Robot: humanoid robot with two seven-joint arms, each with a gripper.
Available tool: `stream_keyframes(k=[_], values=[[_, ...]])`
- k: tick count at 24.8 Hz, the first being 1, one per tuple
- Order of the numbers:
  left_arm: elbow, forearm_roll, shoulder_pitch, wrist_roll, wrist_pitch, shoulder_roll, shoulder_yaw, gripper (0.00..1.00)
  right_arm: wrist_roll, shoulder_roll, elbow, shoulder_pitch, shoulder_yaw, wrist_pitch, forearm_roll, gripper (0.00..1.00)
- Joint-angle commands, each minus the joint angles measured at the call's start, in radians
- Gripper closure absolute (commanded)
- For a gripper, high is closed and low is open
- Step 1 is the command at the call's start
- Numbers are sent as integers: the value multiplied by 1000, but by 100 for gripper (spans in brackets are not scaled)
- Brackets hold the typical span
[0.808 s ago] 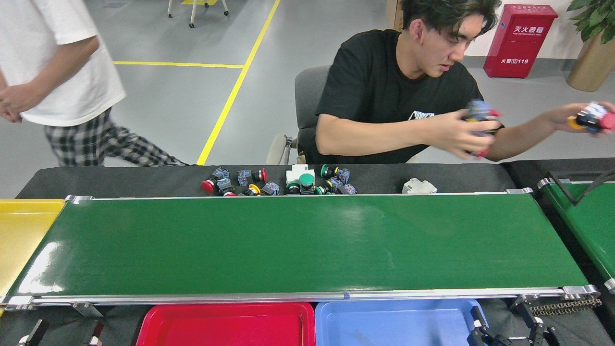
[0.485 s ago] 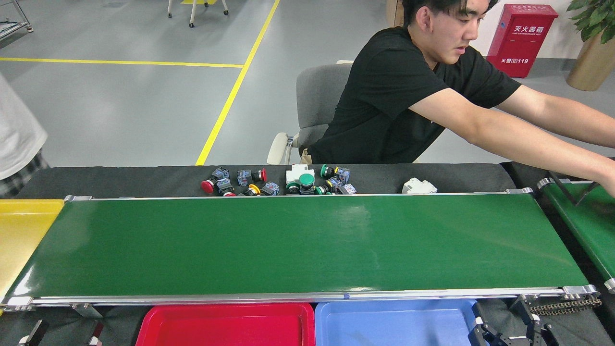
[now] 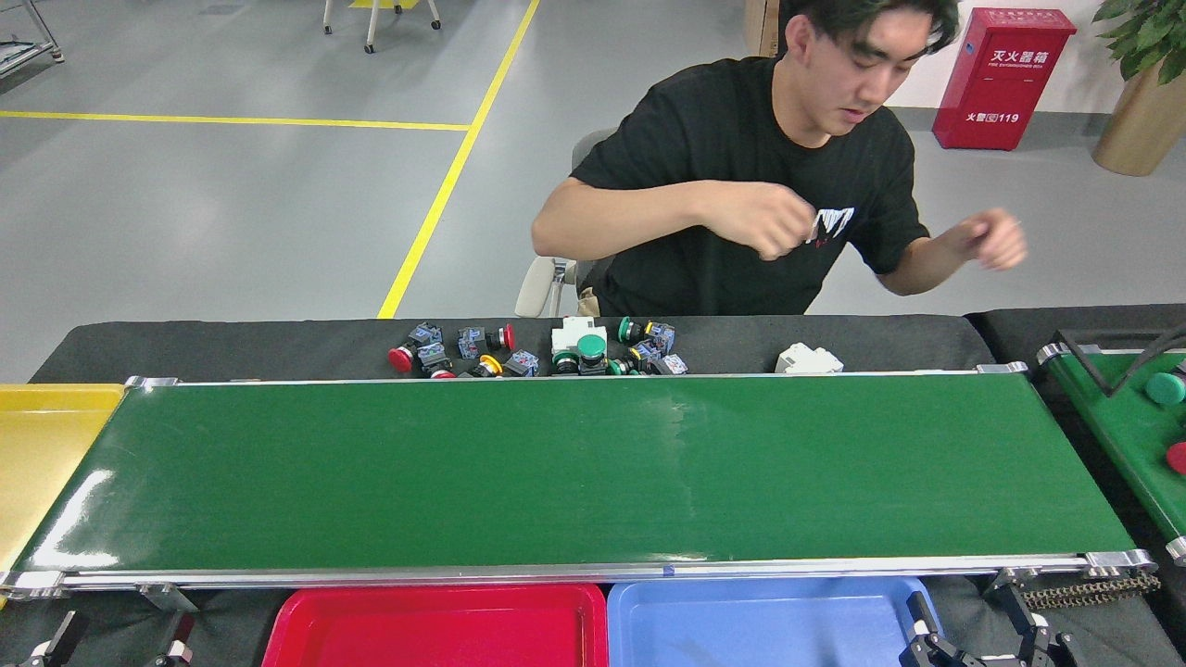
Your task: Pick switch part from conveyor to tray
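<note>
The left gripper [image 3: 109, 648] and right gripper [image 3: 987, 639] barely show at the bottom edge; I cannot tell their finger state. Three trays: yellow [image 3: 37, 445], red [image 3: 435, 625], blue [image 3: 760, 621]. Two conveyors [image 3: 574, 472], the central one bare; about nine switch parts [image 3: 537, 350] cluster behind its far rail. The red box [image 3: 1001, 79] reads "119".

Single head view looks forward and down over the conveyor [image 3: 574, 468]

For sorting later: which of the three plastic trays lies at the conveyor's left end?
The yellow plastic tray; the red tray and blue tray sit along its near side.
</note>
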Motion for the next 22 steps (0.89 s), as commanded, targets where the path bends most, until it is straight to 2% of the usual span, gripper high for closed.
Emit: stream_keyframes(k=[1,8,15,18,22], values=[[-16,-1,-12,7,10,1,1,0,-8,0,-13,-12,-5,1,1,2],[-10,6,-23,7,10,2,-2,0,12,-3,-11,-26,-10,6,-3,2],[-10,6,-24,7,7,1,-5,0,87,-10,-4,-62,-17,155,-8,1],[-11,9,-24,7,6,1,-5,0,92,-32,42,-133,-31,201,-11,1],[-10,9,-24,7,4,-4,-5,0,159,-66,189,-268,-30,205,-9,1]])
